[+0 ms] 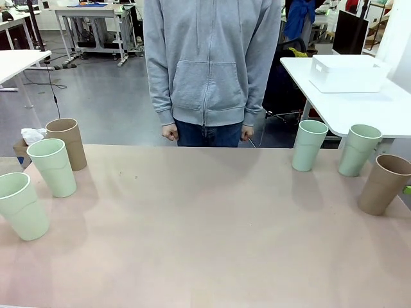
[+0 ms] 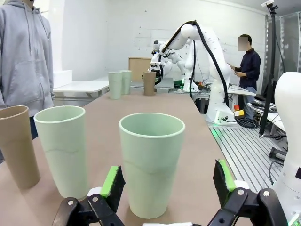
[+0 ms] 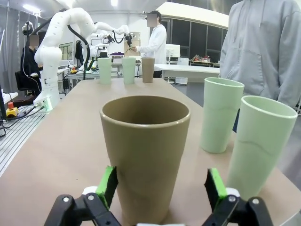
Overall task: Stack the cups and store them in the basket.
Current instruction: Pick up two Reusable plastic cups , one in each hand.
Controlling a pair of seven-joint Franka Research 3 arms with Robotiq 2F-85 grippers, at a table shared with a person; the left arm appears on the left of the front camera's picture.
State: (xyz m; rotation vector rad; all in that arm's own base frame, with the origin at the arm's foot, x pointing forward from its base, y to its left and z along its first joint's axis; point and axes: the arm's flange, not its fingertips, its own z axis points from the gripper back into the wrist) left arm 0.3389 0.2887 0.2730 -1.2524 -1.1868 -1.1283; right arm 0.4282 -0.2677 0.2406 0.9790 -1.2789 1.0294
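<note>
Three cups stand at the table's left: a brown cup (image 1: 67, 142) and two mint cups (image 1: 52, 167) (image 1: 20, 205). At the right stand two mint cups (image 1: 309, 145) (image 1: 359, 149) and a brown cup (image 1: 384, 183). The white basket (image 1: 347, 72) sits on a side table at the back right. My left gripper (image 2: 168, 181) is open, its green pads flanking the nearest mint cup (image 2: 151, 165) just ahead. My right gripper (image 3: 161, 187) is open too, facing the brown cup (image 3: 145, 150) close in front of its fingertips.
A person in a grey hoodie (image 1: 212, 64) stands at the far edge, hands down at the sides. The pink tabletop (image 1: 205, 231) is bare in the middle. The side table (image 1: 385, 115) with the basket stands apart, beyond the far right corner.
</note>
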